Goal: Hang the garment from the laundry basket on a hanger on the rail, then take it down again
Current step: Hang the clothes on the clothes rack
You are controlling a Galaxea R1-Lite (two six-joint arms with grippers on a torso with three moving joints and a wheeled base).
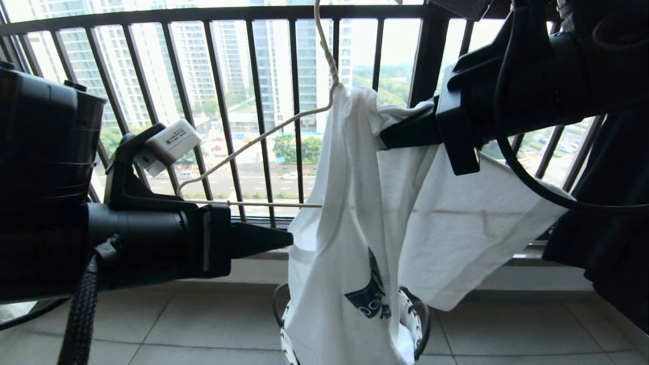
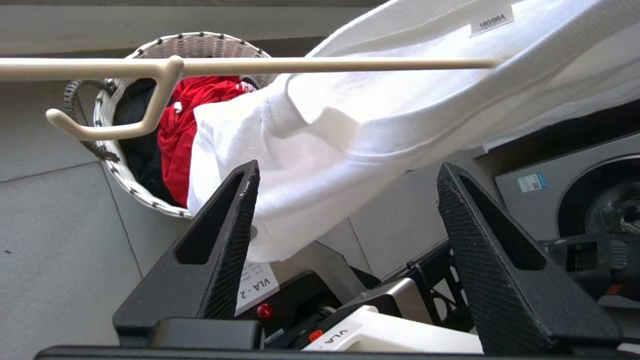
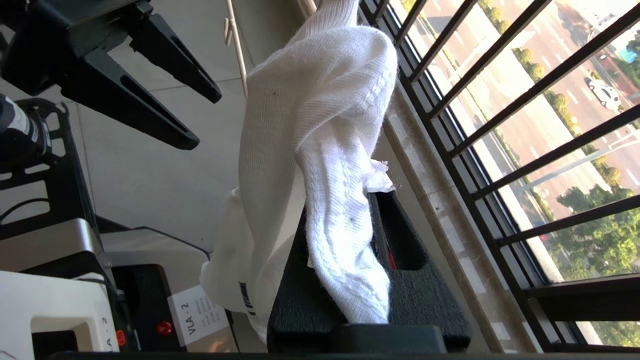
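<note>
The white garment (image 1: 355, 228), with a dark blue graphic low on it, hangs bunched over one side of the cream hanger (image 1: 263, 133); the hanger's other arm and bottom rod are bare. My right gripper (image 1: 390, 138) is shut on a fold of the garment (image 3: 310, 100) near its top, and cloth fills the right gripper (image 3: 367, 200). My left gripper (image 2: 348, 169) is open just below the hanger's rod (image 2: 300, 64), beside the garment (image 2: 350, 125), with nothing between its fingers. The laundry basket (image 2: 150, 50) stands on the floor under the garment. The rail is out of view.
A red garment (image 2: 190, 115) and dark cloth lie in the basket. Black window bars (image 1: 258, 101) run close behind the hanger. A dark garment (image 1: 608, 228) hangs at the right. A grey appliance with a round door (image 2: 575, 195) and my own base (image 2: 350, 335) stand below.
</note>
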